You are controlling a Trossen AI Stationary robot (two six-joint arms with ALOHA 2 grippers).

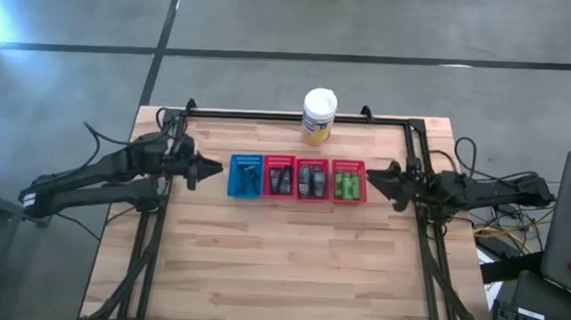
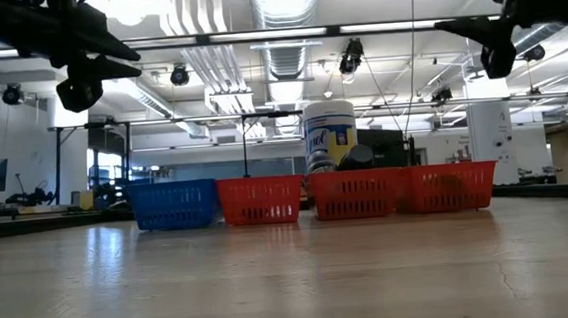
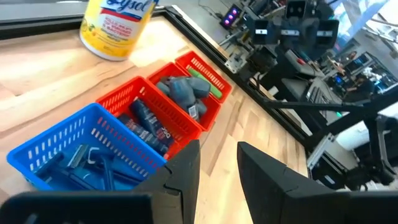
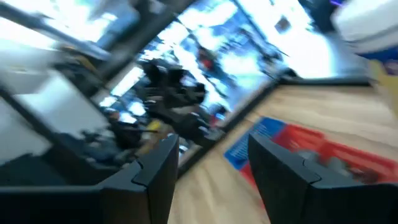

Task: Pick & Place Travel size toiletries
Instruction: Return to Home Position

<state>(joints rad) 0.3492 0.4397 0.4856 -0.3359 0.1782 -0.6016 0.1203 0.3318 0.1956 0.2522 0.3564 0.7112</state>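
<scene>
While both arms hang raised at the ends of the row, we see the left gripper (image 3: 219,149) with its fingers apart and empty, the right gripper (image 4: 212,146) seemingly likewise, though blur hinders us. Beyond lie the travel size toiletries (image 3: 181,91), sorted into the blue basket (image 1: 232,175) and three red baskets (image 1: 364,183). We judge them light, stiff and slick; grip each across its middle. Farthest stands the yellow canister (image 1: 319,116), at the back edge of the table (image 1: 262,265).

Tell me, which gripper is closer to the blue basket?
Left. The left gripper hangs just beside the blue basket, at the row's end; the right gripper is at the other end, beyond the three red baskets.
</scene>
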